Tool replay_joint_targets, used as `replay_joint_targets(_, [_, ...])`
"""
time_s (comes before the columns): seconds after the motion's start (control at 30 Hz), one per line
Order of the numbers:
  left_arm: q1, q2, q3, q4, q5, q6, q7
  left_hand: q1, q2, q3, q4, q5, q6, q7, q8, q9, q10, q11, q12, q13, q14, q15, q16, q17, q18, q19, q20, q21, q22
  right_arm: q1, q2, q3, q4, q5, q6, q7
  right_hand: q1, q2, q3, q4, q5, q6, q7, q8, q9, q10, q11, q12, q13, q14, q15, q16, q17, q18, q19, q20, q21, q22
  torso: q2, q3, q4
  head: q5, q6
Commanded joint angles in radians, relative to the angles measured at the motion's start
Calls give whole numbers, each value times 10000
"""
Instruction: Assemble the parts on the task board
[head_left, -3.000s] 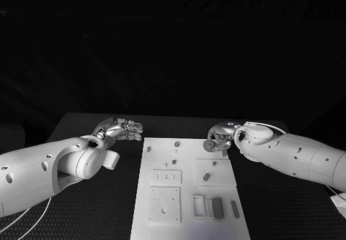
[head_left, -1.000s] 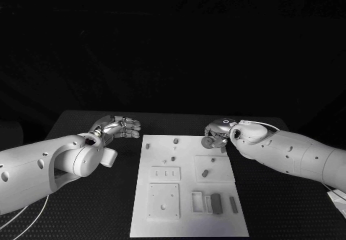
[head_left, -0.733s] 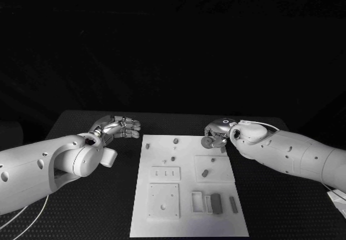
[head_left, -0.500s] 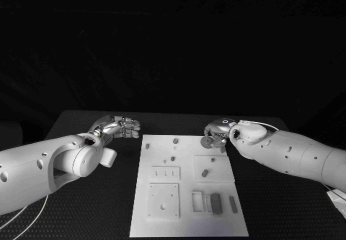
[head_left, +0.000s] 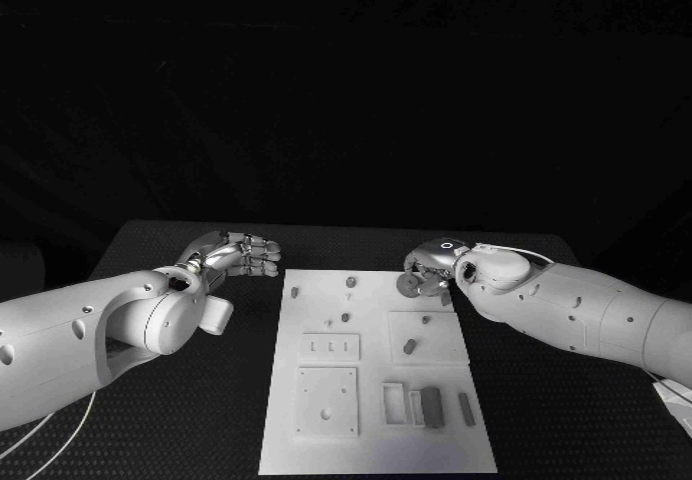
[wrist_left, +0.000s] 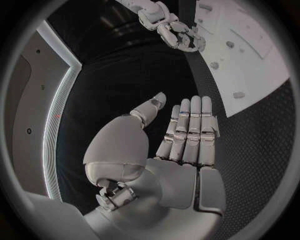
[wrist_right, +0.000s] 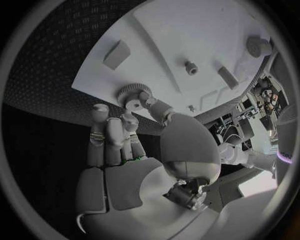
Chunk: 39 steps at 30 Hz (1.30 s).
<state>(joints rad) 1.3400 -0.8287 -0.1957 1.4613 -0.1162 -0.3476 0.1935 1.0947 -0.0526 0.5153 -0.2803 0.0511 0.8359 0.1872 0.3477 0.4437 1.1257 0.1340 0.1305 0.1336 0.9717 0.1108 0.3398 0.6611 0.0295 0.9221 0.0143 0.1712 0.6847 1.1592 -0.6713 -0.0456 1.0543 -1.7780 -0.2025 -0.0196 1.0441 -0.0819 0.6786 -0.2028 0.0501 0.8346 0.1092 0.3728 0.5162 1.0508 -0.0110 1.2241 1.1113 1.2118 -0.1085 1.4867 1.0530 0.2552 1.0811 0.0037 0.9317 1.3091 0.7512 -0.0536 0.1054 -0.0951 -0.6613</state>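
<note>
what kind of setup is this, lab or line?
Likely a lab test bench: white task board with small parts on a black table, dark backdrop, right hand holding a gear.

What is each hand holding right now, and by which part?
The right hand pinches a small gear by its toothed rim, over the task board. The left hand holds nothing.

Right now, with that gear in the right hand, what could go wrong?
1. The right hand holds the gear only at its fingertips, above the far edge of the white board. A slip could drop it onto the black table.
2. In the head view the hand hides a small part of the gear, so lining it up with a peg may be hard to check.
3. The left hand sits off the board, so the board may shift under a push.
</note>
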Motion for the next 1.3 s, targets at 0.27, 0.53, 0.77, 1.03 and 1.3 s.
replay_joint_targets(0.27, [12,-41,7,41,-38,83,71,1,-103,-24,-4,36,-101,-1,-37,-14,-2,59,-56,-12,-45,24,-57,20,-2,-68,-17,-53,10,-3,-234,-23,772,-235,-183,-619,38,330,21,-95,3,2033,-228,107,117,102,-93,3,-50,181,-40,98,49,66,67,-104,84,165,0,0,-12,29,59])
replay_joint_targets(0.53, [13,-54,7,44,-45,70,73,7,-106,-22,-8,37,-100,-1,-36,-15,0,58,-60,-11,-44,24,-63,24,0,-69,-17,-56,12,200,-509,115,1888,-661,-475,-1089,16,345,12,-163,3,2070,-242,111,138,157,-106,-3,-76,242,-53,119,65,66,100,-121,96,163,0,-1,-18,58,115])
replay_joint_targets(0.77, [14,-74,8,66,-46,61,74,12,-110,-21,-11,37,-100,-1,-36,-16,1,58,-64,-10,-45,24,-68,28,0,-70,-17,-58,13,211,-414,123,2682,-1476,-547,-1315,2,329,11,-201,3,2100,-254,115,152,198,-119,-8,-94,290,-63,132,80,65,128,-134,106,162,2,5,-9,87,150])
replay_joint_targets(1.03, [15,-65,8,67,-46,50,73,14,-109,-20,-11,37,-100,-1,-35,-17,3,58,-68,-9,-44,25,-73,32,0,-70,-16,-60,16,205,173,-14,2846,-2193,-605,-1449,-7,316,13,-214,3,2107,-258,112,156,215,-123,-14,-105,293,-66,132,57,66,137,-139,107,160,9,4,3,128,159])
replay_joint_targets(1.3, [15,6,9,35,-46,69,71,13,-108,-21,-10,37,-100,-1,-35,-18,5,59,-72,-9,-44,26,-78,36,0,-70,-14,-62,17,150,919,-145,2383,-2546,-660,-1550,-18,294,17,-226,3,2117,-263,108,162,239,-128,-24,-120,311,-70,134,48,66,152,-146,109,157,-2,-5,55,108,146])
